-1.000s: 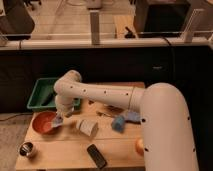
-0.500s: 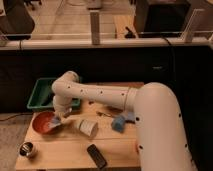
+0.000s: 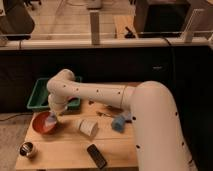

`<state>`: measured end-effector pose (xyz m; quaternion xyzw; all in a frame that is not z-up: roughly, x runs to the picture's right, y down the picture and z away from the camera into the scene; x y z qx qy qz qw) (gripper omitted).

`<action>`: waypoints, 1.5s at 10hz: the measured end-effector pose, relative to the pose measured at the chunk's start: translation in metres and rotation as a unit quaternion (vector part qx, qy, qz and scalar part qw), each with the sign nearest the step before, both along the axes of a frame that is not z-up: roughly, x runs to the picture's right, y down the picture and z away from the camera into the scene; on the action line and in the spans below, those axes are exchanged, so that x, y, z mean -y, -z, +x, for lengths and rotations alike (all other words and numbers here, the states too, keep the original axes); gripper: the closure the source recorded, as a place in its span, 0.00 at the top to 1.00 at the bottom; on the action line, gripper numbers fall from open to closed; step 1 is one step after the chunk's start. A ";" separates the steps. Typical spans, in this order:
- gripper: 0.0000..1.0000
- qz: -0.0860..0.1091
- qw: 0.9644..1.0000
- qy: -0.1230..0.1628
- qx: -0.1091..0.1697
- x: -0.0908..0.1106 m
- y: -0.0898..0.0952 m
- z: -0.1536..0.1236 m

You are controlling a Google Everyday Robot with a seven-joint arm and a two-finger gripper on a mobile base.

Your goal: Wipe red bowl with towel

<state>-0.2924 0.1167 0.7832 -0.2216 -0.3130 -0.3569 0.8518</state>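
The claw (image 3: 53,118) hangs over the red bowl (image 3: 42,123) on the table (image 3: 67,150), apparently pinching the pale towel (image 3: 50,121) above it. Wiping has yet to start; next, sweep around the bowl's inside.

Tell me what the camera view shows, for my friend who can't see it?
A white robot arm reaches down so its pincer holds a pale cloth towel over a round red bowl on a wooden table. Nearby are a green plastic tray, a tipped white paper cup and a flat black phone.
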 end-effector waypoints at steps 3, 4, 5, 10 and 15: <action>0.00 0.007 0.999 0.035 0.025 0.002 -0.004 -0.036; 0.00 0.006 0.998 0.045 0.031 0.002 -0.007 -0.044; 0.00 0.003 0.998 0.054 0.036 -0.003 -0.010 -0.049; 0.00 -0.015 0.995 0.085 0.051 -0.033 -0.018 -0.064; 0.00 -0.025 0.994 0.090 0.054 -0.041 -0.029 -0.072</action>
